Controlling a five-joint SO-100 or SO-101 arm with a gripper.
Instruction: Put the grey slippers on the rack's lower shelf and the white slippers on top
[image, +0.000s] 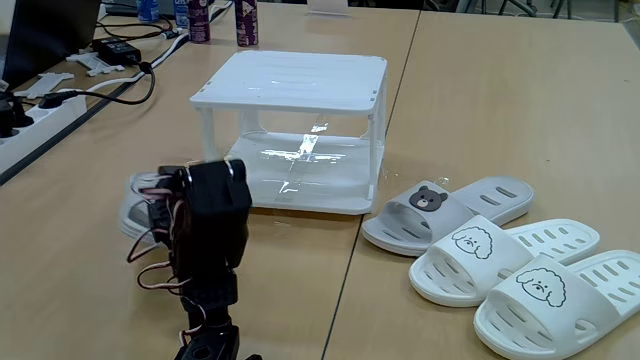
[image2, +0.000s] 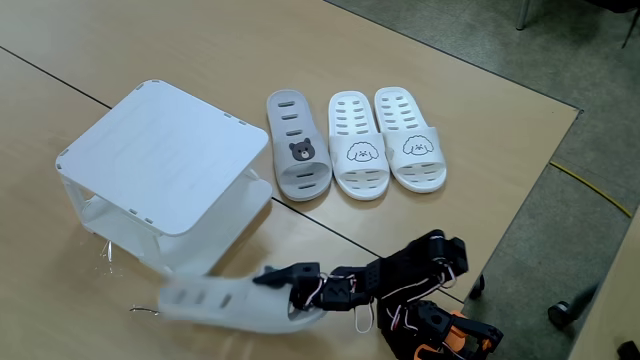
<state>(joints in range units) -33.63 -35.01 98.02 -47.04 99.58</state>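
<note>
The grey slippers are split: one (image2: 297, 150) lies on the table beside the white slippers (image2: 385, 140), and we judge the gripper (image2: 285, 290) is clamped on the other (image2: 225, 303) near the rack (image2: 160, 150). Both shelves are empty.

Light wooden table (image: 480, 110) bore the white two-tier rack (image: 292, 80). Beside it lay one grey slipper (image2: 297, 160) and two white slippers (image2: 358, 150), side by side, soles down. At the far edge sat cables, a power strip (image: 40, 110) and what appeared to be bottles (image: 245, 22).
</note>
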